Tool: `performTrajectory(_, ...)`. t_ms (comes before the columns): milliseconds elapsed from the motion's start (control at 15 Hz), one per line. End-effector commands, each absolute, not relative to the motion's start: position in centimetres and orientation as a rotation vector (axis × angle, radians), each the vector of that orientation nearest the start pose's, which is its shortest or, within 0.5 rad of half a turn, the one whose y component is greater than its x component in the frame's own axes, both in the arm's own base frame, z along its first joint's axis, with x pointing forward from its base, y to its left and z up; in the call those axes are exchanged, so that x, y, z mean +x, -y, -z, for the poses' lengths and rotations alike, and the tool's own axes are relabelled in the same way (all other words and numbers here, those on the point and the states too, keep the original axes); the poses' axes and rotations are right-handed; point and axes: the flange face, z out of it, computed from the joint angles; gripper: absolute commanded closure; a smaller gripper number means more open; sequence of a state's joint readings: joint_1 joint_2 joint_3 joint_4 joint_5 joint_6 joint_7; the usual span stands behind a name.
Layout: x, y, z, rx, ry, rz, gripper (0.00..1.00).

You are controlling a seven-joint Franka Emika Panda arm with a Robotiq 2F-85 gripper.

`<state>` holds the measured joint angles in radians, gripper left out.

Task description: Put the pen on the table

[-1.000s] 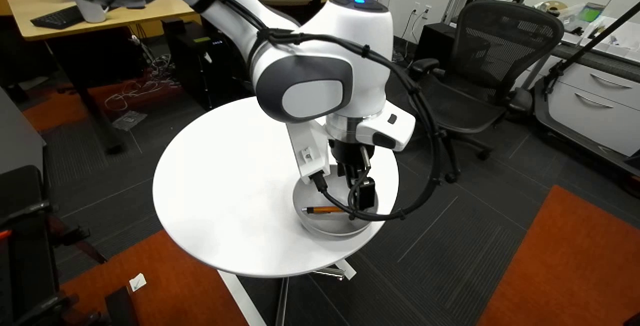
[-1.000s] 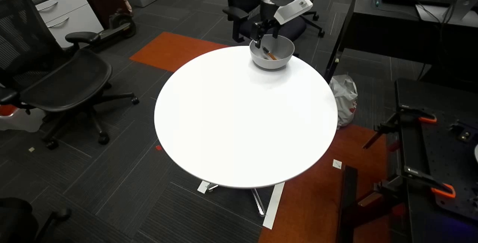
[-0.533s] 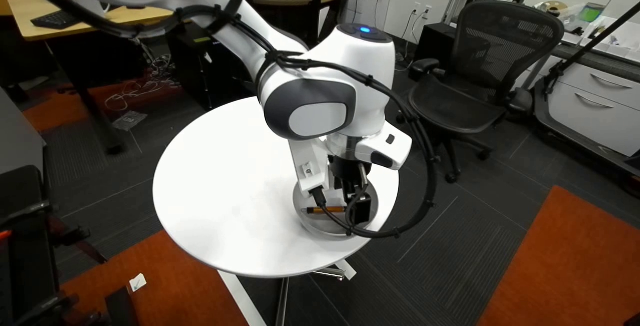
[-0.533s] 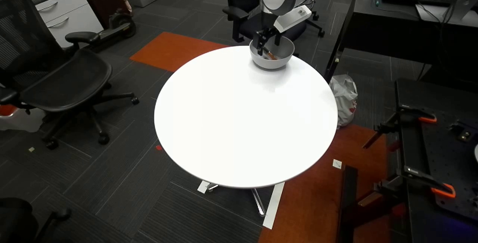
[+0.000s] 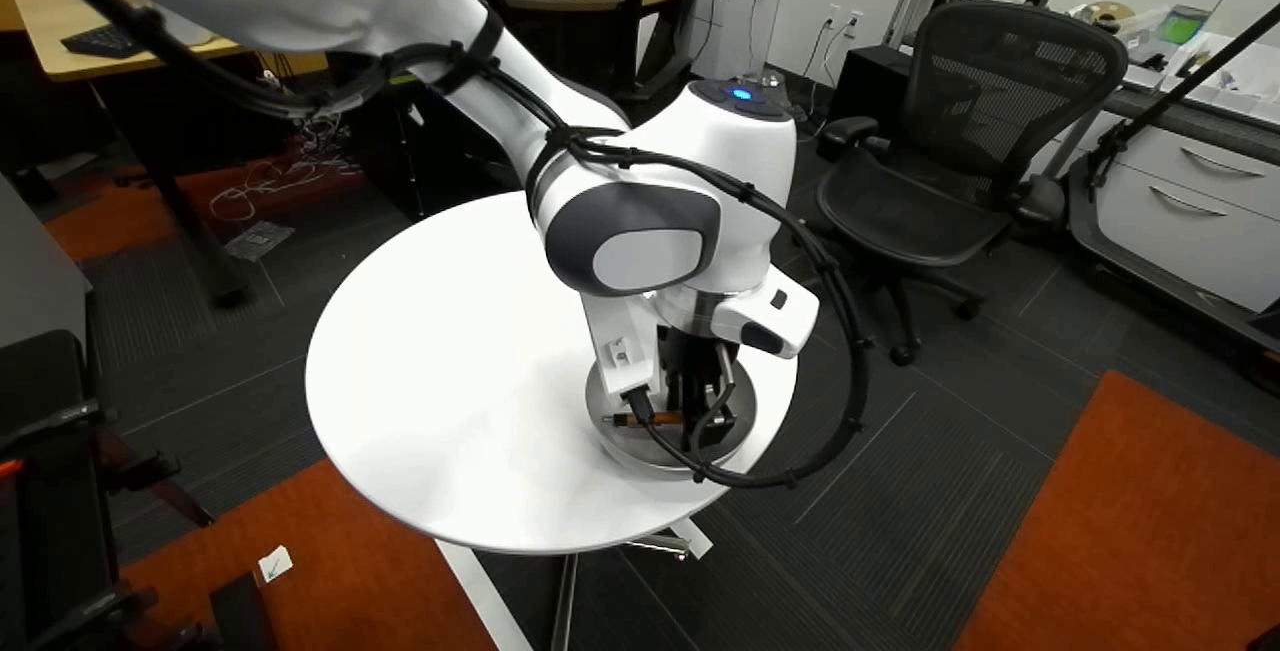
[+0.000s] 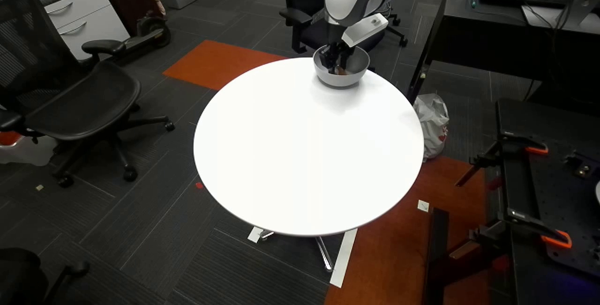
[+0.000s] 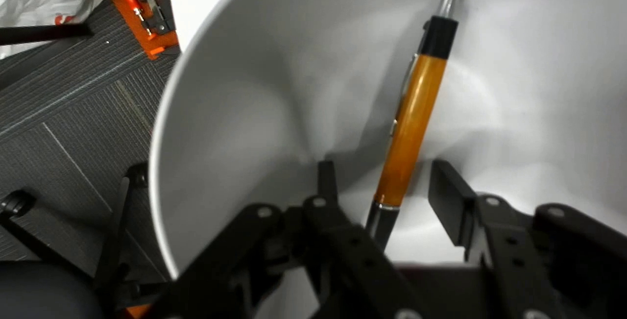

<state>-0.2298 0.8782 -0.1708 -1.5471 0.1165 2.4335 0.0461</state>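
- Pen (image 7: pixel 415 118) lies in the bowl (image 7: pixel 220 123), ungripped.
- Wrist view, left: one fingertip (image 7: pixel 327 179), clear of it.
- Middle: pen's long axis runs outward between the parted fingertips of my gripper (image 7: pixel 385 183).
- Right: other fingertip (image 7: pixel 446 186), also clear. I'd judge closing crosswise comes next.

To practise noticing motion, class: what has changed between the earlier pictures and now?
The hand has moved down into the bowl, and its fingers look closer together, one on each side of the pen. Nothing was visibly gripped or let go. The pen, bowl and table stayed as they were.
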Motion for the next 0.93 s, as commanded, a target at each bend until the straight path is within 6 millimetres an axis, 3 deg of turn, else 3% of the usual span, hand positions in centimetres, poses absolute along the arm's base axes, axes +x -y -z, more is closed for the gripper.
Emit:
performTrajectory(0, 65.9, 26.2, -13.9, -3.088, -0.771, -0.004, 0.78)
performTrajectory(200, 66.0, 26.5, -14.1, -3.088, -0.772, -0.005, 0.99)
performTrajectory(467, 65.4, 26.2, -16.8, -3.099, -0.770, 0.073, 0.96)
performTrajectory(867, 63.5, 25.0, -24.4, -3.127, -0.727, 0.240, 0.96)
